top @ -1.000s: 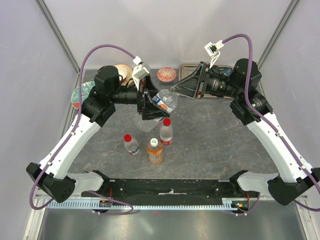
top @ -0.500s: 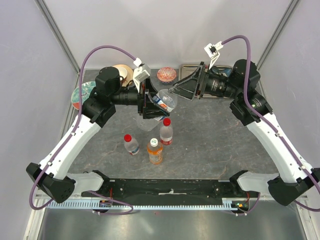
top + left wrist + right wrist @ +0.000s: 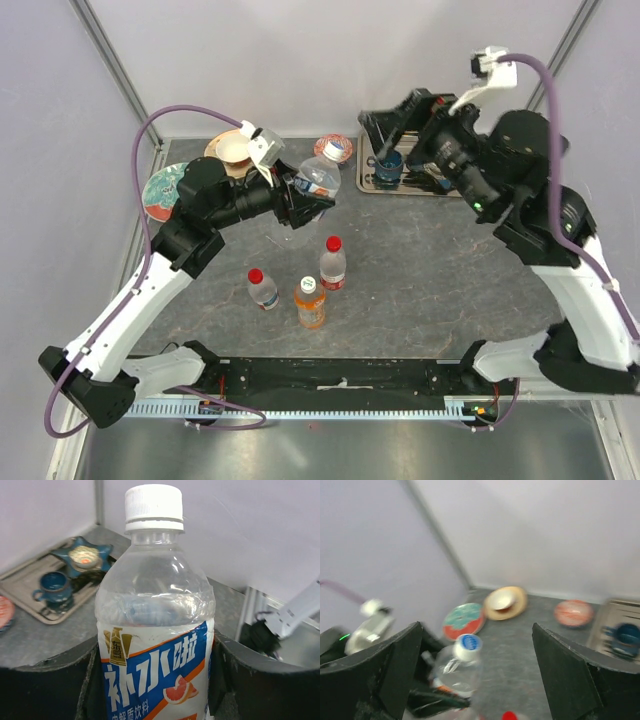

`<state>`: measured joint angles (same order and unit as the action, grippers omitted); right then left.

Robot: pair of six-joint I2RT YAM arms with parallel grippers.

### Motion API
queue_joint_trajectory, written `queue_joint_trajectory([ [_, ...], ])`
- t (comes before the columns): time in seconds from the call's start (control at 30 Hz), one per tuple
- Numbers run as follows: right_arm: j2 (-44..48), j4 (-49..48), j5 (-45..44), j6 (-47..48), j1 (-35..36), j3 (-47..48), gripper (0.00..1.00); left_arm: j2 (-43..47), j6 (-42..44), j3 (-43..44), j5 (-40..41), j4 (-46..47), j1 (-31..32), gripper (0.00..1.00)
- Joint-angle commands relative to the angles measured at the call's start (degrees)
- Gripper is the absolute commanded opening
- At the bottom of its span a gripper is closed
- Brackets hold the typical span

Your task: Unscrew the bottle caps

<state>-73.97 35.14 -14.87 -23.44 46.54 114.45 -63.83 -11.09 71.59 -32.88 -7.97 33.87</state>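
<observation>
Grey, stone-patterned table [image 3: 420,270] lies under your arms, with pale walls on three sides. At the far left you have a teal and red plate [image 3: 163,190], and behind it to the right a tan bowl [image 3: 228,148]. Your left gripper [image 3: 308,198] comes next, lifted off the table, its fingers [image 3: 45,680] pinching the held bottle [image 3: 318,178] low on its blue, white and orange label. Your left wrist view shows the clear body between both fingers and the white cap [image 3: 153,506] seated on the neck. From above, that bottle leans with its cap toward the back right. Nearer you, three more bottles stand upright in a close cluster on the table. They are a red-capped bottle [image 3: 262,288], the orange bottle [image 3: 310,302] just to its right, and a second red-capped bottle [image 3: 332,263] just behind the orange one. By the back wall sits a red dish [image 3: 335,148], then a tray [image 3: 372,185] holding a blue mug [image 3: 388,160]. Your right gripper [image 3: 395,125] hangs high over the tray, apart from the held bottle, its fingers [image 3: 570,675] spread wide and empty.
</observation>
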Motion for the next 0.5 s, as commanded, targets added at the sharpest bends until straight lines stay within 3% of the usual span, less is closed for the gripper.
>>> queue_joint_trajectory([
  [0.0, -11.0, 10.5, -40.1, 11.6, 6.4, 8.9, 0.98, 2.4, 3.7, 0.3, 12.3, 5.1, 0.2, 0.50],
  [0.07, -12.4, 4.3, -48.3, 17.1, 7.2, 6.8, 0.98, 3.4, 4.4, -0.2, 13.4, 5.2, 0.2, 0.50],
  [0.13, -11.6, -0.4, -48.9, 17.0, 7.2, 3.3, 0.97, 4.1, 5.3, -0.8, 14.2, 4.7, 0.3, 0.50],
  [0.17, -10.1, -11.1, -48.9, 18.8, 7.2, -5.6, 0.92, 4.6, 5.6, -1.0, 14.6, 4.6, 0.2, 0.50],
  [0.2, -4.7, -16.9, -42.8, 20.6, 7.2, -11.0, 0.87, 4.7, 6.2, -1.2, 14.7, 4.5, 0.2, 0.50],
  [0.27, 1.4, -28.2, -30.8, 20.8, 6.7, -23.5, 0.93, 5.1, 6.9, -1.7, 15.2, 4.4, 0.2, 0.50],
  [0.33, 6.3, -30.7, -24.9, 17.7, 6.7, -26.4, 0.98, 5.3, 7.9, -2.1, 15.5, 4.3, 0.2, 0.50],
  [0.47, 4.2, -21.3, -20.2, 9.7, 6.6, -19.3, 0.98, 4.5, 9.0, -2.2, 16.2, 3.9, 0.2, 0.50],
])
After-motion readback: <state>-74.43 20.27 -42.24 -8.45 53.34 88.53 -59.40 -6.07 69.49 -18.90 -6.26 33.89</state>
